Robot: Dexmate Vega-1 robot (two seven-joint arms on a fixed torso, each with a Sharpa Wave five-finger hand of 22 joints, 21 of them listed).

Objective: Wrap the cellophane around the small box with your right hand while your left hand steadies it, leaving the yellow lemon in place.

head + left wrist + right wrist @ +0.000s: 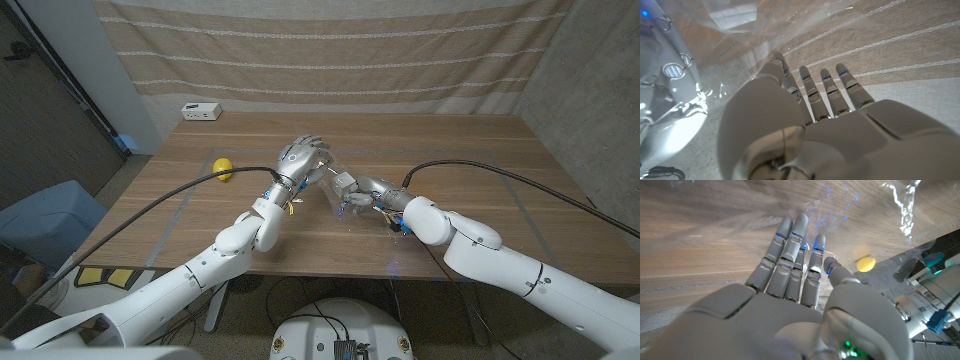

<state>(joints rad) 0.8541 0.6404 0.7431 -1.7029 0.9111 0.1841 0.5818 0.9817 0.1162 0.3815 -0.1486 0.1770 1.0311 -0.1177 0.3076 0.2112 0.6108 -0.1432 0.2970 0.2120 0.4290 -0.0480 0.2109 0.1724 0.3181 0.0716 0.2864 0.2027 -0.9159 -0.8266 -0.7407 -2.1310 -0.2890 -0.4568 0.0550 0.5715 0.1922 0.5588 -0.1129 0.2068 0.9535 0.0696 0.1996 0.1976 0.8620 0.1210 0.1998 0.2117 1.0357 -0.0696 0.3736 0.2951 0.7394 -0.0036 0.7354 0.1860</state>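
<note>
The clear crinkled cellophane sheet (pixel 335 190) lies near the middle of the brown wooden desk (pixel 480 160), bunched up between the two hands. The small box can be made out under the film in the head view.

Left hand (pixel 303 157): raised at the sheet's left edge, back toward the head camera. In the left wrist view the fingers (pixel 832 90) are extended side by side, with cellophane (pixel 740 30) off to the upper left, beside them. Whether they touch the film cannot be told.

Right hand (pixel 358 193): at the sheet's right edge, low over the desk. In the right wrist view the fingers (pixel 790 255) are straight and held close together, pointing across the desk surface under a layer of film (pixel 900 205). Whether anything is pinched cannot be told.

The yellow lemon (pixel 223 167) lies on the desk to the left of the left hand, apart from the sheet, just beside the black cable (pixel 150 205) of the left arm. It also shows in the right wrist view (pixel 866 264), beyond the thumb.

A white power strip (pixel 201 111) rests at the desk's far left corner.
</note>
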